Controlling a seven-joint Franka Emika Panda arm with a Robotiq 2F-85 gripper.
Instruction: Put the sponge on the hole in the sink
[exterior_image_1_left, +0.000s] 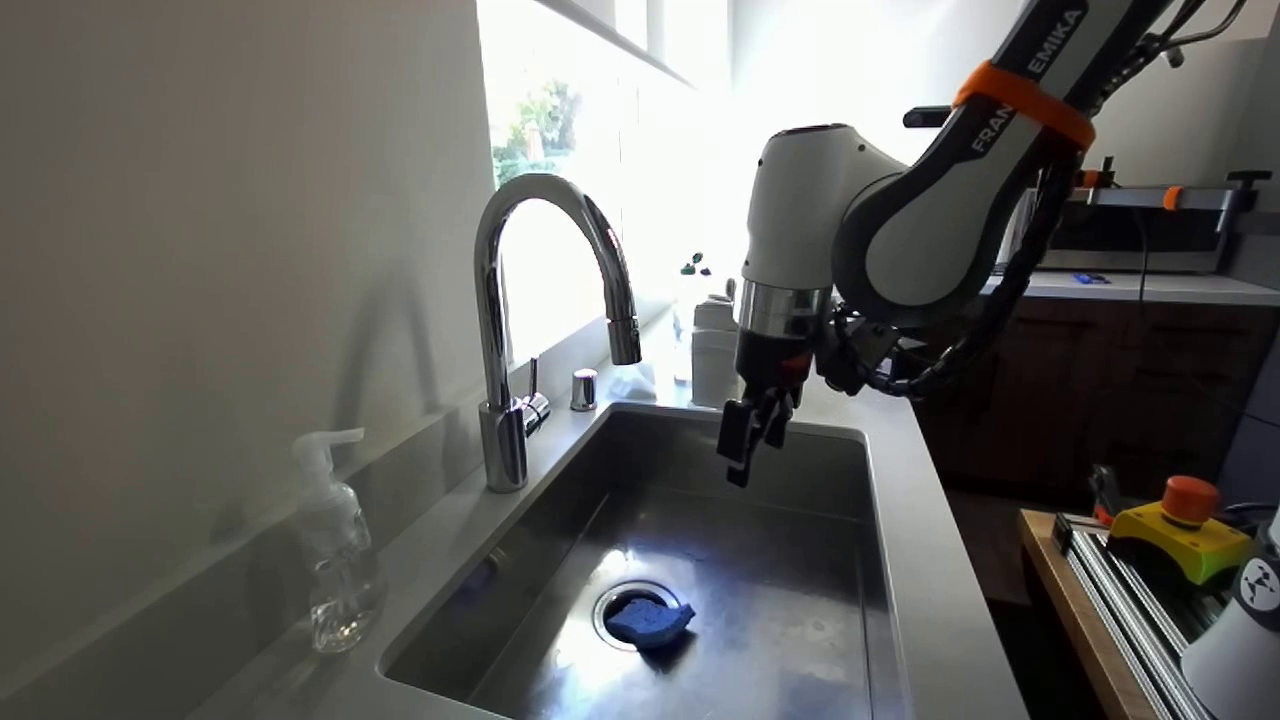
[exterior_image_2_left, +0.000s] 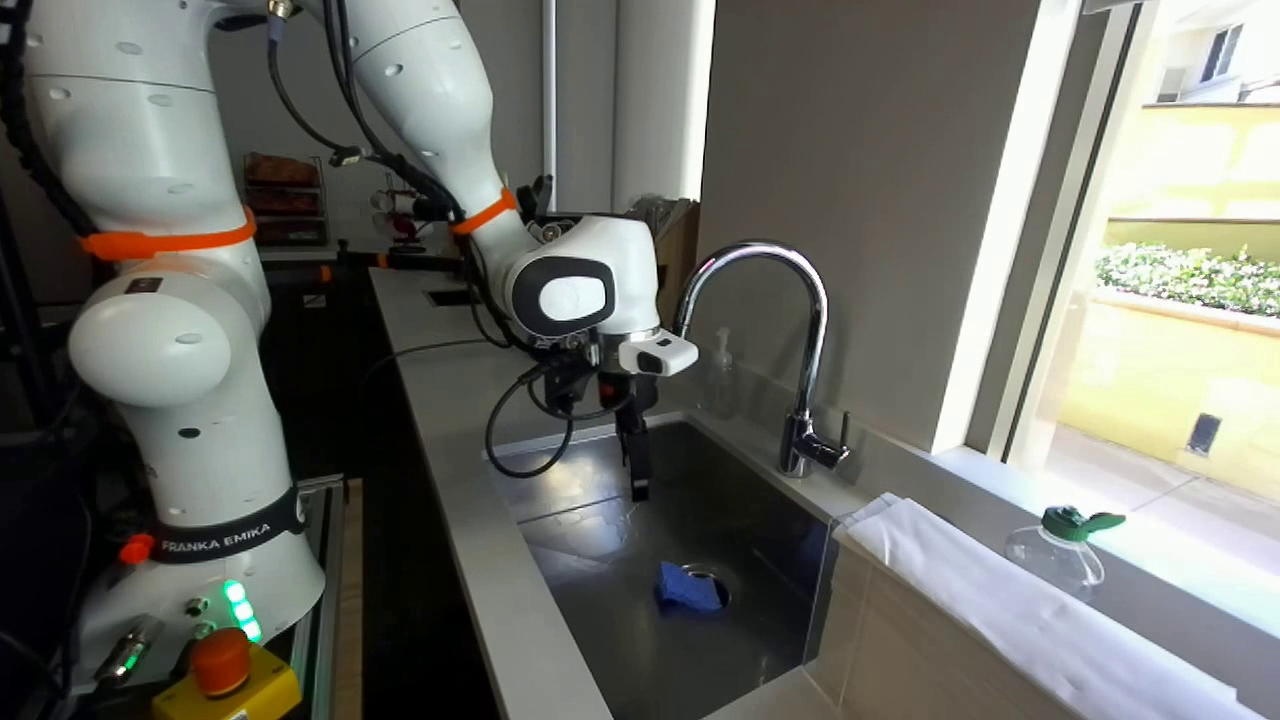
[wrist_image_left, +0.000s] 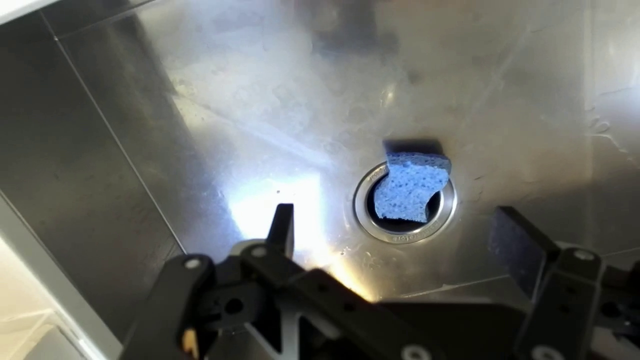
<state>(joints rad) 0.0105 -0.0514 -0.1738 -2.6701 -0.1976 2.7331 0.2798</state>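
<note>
Around me I see a pale worktop (exterior_image_1_left: 925, 540) with a deep steel sink (exterior_image_1_left: 780, 560) let into it, whose metal shines with patches of light, and along one side stand a tall arched tap (exterior_image_1_left: 490, 320) and a clear soap bottle (exterior_image_1_left: 338, 560), with a bright window (exterior_image_1_left: 555, 130) behind the tap. The sponge (wrist_image_left: 410, 187) is blue, curved and full of small pores, and it covers the round hole (wrist_image_left: 399, 227) only in part, as one end reaches out past the rim (wrist_image_left: 361, 207). My hand (wrist_image_left: 395, 220) hangs over the sink, well away from the sponge, and its two fingers (wrist_image_left: 517, 247) stand wide apart.
</note>
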